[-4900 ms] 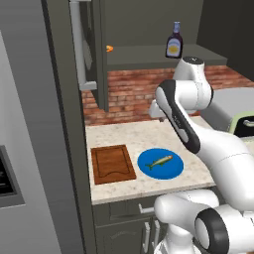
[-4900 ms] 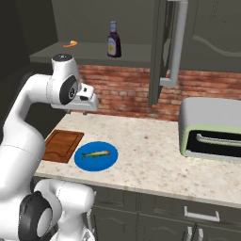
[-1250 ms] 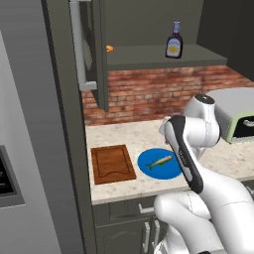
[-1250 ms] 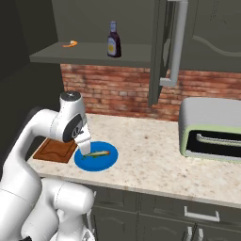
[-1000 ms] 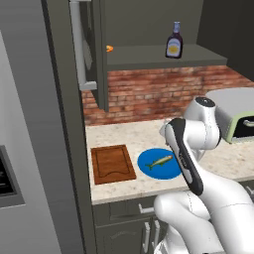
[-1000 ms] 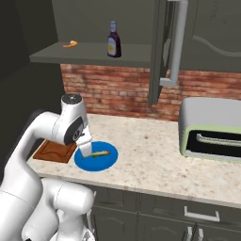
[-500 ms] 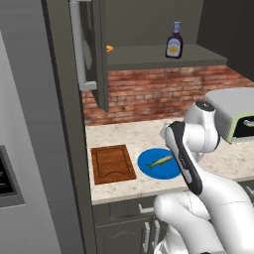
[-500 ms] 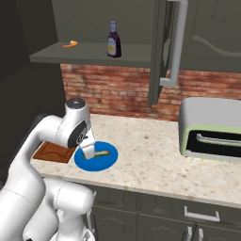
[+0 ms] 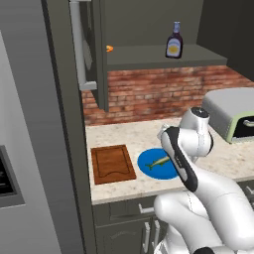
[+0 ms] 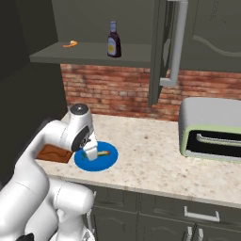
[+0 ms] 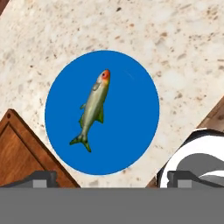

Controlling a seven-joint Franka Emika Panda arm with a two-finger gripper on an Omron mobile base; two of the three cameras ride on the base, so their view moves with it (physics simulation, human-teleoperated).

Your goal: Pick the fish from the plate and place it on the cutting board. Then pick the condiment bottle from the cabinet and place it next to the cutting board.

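1. While hovering above the blue plate (image 11: 131, 127), the claw (image 10: 90, 153) is standing wide open, gripping nothing.
2. Directly under the claw the fish (image 11: 93, 109) is lying on the plate, red-marked head pointing away from the fingertips (image 11: 41, 178), tail toward them.
3. Beside the claw, just off the plate's edge, the cutting board (image 9: 112, 163) is sitting flat and bare on the speckled tabletop (image 10: 155, 155).
4. High above and behind the claw, the condiment bottle (image 9: 173, 41) is standing upright on the cabinet (image 10: 94, 51) shelf, door swung open.
5. Well off to the claw's other side, a toaster oven (image 10: 214, 129) is resting on the tabletop.
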